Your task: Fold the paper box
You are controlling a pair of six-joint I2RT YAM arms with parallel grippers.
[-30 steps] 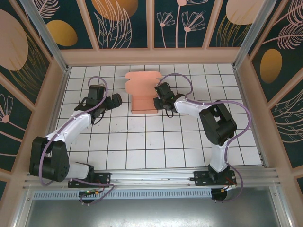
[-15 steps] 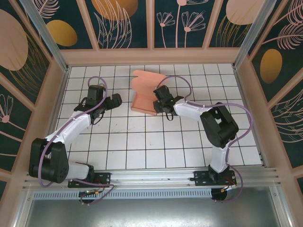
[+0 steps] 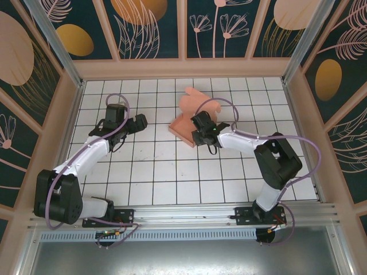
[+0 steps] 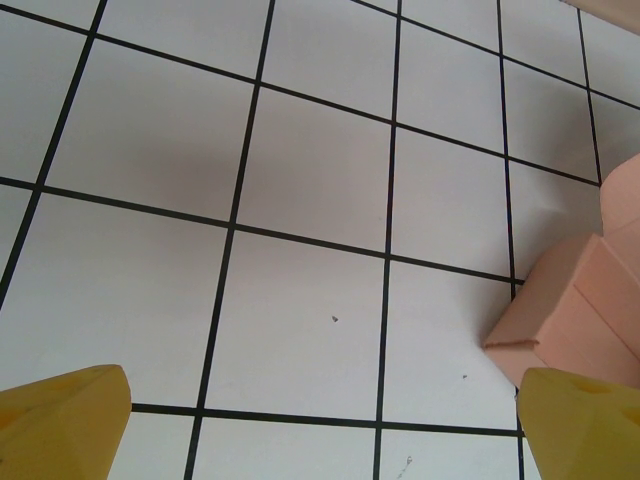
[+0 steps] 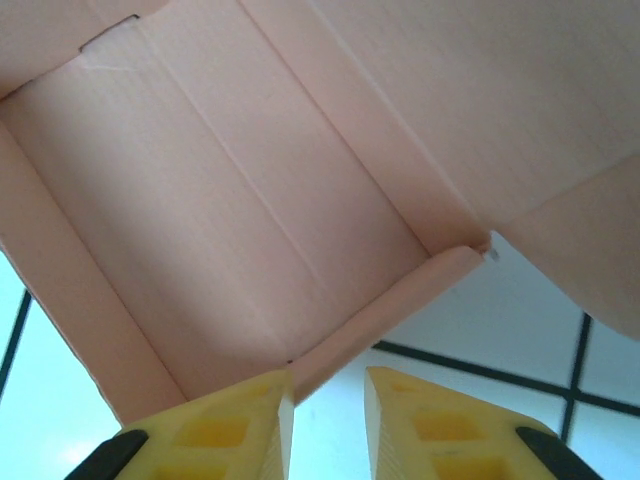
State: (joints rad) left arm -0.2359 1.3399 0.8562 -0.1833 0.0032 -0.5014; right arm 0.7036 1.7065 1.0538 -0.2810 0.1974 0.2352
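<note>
Your surface (image 3: 155, 172) is a white grid of tiles, closed in by dark floral wall panels (image 3: 152, 26) in pink frames.

The box (image 3: 184, 123) sits toward the far middle of the grid, turned at an angle to the tile lines. It is partly folded: a shallow tray with low walls, and a wide flap standing up at its far side. In your right wrist view the box (image 5: 200, 200) shows a bare pink cardboard floor crossed by fold creases, with a low wall along the near edge.

Your right gripper (image 3: 198, 134) is at the box's near right edge. From the wrist view, the right gripper (image 5: 325, 420) has its yellow fingers (image 5: 220, 430) close together astride that near wall, with a small gap between them. The right arm bends at the elbow out to the right, and its forearm runs leftward to the box.

Your left gripper (image 3: 139, 122) hangs over bare tiles, well apart from the box and to its left. In the left wrist view the left gripper (image 4: 320, 430) is spread wide, its fingertips (image 4: 65, 420) at the lower corners, with a corner of the box (image 4: 580, 320) at the right edge. The left arm stretches diagonally from its base toward the far middle.
</note>
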